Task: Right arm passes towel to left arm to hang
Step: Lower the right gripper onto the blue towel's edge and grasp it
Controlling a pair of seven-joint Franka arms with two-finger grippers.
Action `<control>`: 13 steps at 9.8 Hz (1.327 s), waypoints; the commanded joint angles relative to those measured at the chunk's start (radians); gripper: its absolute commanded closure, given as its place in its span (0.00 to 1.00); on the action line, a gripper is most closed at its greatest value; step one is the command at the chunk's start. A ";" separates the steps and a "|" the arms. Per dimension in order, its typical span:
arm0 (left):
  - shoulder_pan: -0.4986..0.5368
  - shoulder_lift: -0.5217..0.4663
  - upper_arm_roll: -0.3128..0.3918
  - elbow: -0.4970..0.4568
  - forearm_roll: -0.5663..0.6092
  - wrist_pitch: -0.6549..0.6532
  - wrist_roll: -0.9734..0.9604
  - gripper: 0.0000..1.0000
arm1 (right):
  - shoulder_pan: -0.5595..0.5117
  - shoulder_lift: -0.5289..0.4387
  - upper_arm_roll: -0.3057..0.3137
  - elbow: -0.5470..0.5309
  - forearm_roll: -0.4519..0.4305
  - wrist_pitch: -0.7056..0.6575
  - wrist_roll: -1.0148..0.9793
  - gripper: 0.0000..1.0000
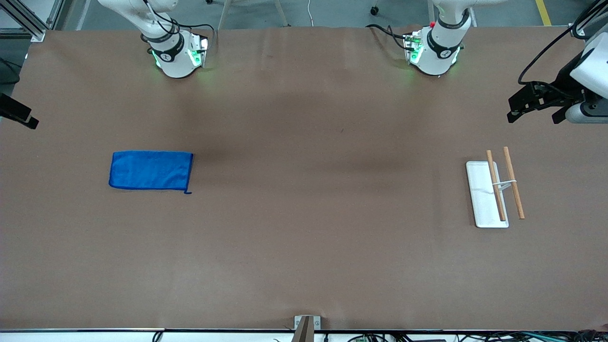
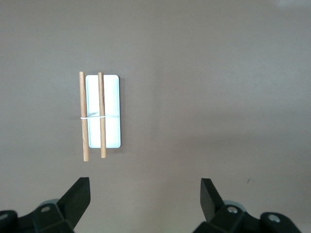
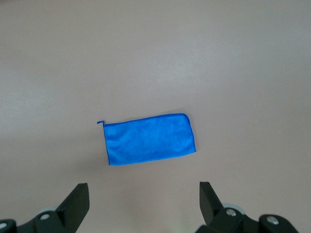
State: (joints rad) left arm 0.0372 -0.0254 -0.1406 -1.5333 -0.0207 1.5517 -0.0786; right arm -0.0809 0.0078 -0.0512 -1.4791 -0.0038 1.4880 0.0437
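The blue towel [image 1: 151, 171] lies flat on the brown table toward the right arm's end, its small corner loop at the corner nearer the front camera. It also shows in the right wrist view [image 3: 150, 138]. My right gripper [image 3: 144, 190] is open and empty, high above the table and apart from the towel; only a black part of it [image 1: 21, 118] shows at the edge of the front view. My left gripper [image 2: 145, 187] is open and empty, held high over the left arm's end of the table [image 1: 532, 107].
A white tray with two wooden rods [image 1: 494, 192] stands toward the left arm's end of the table; it also shows in the left wrist view [image 2: 104, 114]. The two arm bases [image 1: 175, 52] [image 1: 434, 50] stand along the table's back edge.
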 commanded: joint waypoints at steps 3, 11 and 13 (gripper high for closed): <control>0.004 0.013 -0.001 -0.024 -0.015 0.013 0.013 0.00 | 0.009 -0.022 0.002 -0.026 -0.019 0.001 0.007 0.00; 0.004 0.019 -0.001 -0.022 -0.013 0.013 0.010 0.00 | 0.010 0.062 -0.004 -0.622 -0.019 0.635 -0.068 0.00; 0.004 0.019 -0.001 -0.024 -0.013 0.013 0.010 0.00 | -0.026 0.197 -0.004 -0.713 -0.018 0.841 -0.168 0.00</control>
State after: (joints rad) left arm 0.0378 -0.0191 -0.1400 -1.5345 -0.0214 1.5546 -0.0786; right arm -0.0790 0.1453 -0.0622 -2.1494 -0.0064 2.2453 -0.0687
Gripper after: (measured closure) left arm 0.000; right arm 0.000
